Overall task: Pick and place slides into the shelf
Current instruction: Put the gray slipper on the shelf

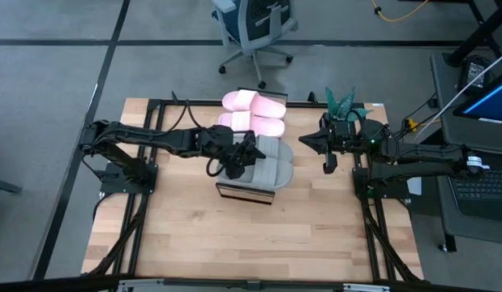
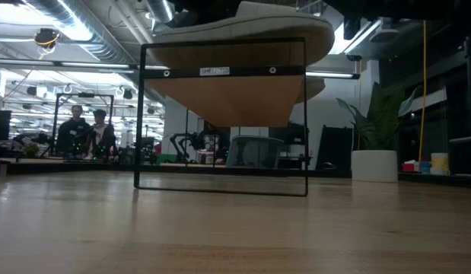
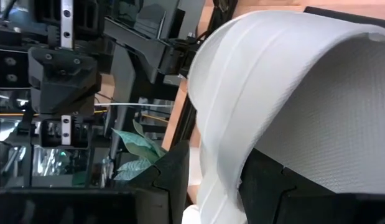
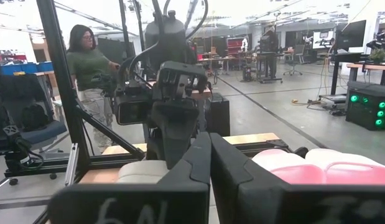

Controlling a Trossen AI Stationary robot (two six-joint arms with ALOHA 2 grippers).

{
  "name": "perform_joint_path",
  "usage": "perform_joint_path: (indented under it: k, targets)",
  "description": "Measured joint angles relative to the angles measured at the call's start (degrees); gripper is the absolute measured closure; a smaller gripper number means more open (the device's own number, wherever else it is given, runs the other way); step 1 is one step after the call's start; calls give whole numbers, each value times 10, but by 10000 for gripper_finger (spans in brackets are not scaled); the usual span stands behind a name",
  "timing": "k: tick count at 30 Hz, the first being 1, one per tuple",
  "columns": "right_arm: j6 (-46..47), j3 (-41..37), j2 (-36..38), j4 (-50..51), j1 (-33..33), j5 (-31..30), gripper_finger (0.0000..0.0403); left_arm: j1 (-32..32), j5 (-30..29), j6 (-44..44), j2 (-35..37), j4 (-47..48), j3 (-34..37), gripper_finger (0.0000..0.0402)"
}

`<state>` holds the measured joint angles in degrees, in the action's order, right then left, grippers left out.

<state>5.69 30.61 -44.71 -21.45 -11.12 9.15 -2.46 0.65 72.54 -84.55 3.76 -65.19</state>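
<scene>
1. Light-wood worktop [image 1: 251,235] on a dark frame over grey floor. An office chair [image 1: 255,28] stands beyond its far edge and a potted plant [image 1: 344,104] at the far right corner. People show in the room behind.
2. The shelf [image 1: 246,193] sits mid-worktop. Two pink slides [image 1: 255,113] lie on its far end, two grey-green slides [image 1: 271,162] just nearer.
3. From table height, only the shelf's end frame [image 2: 221,118] and the underside of a slide [image 2: 250,30] on top can be seen. Both arms are cut off there.
4. The slide soles and most of the shelf top are covered. I can't tell how the slides seat on the planks.
5. Left tool [image 1: 237,156] is over the middle of the shelf. Its fingers [image 3: 176,180] are parted around the strap of a grey-green slide.
6. Right tool [image 1: 309,143] hovers right of the shelf, fingers together, holding nothing.
</scene>
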Motion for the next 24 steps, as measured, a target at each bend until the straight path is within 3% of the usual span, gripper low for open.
perform_joint_path:
  k: [24]
  targets:
    - [0, 0, 0, 0, 0, 0, 398, 2, 1, -19, 0, 53, 0, 285]
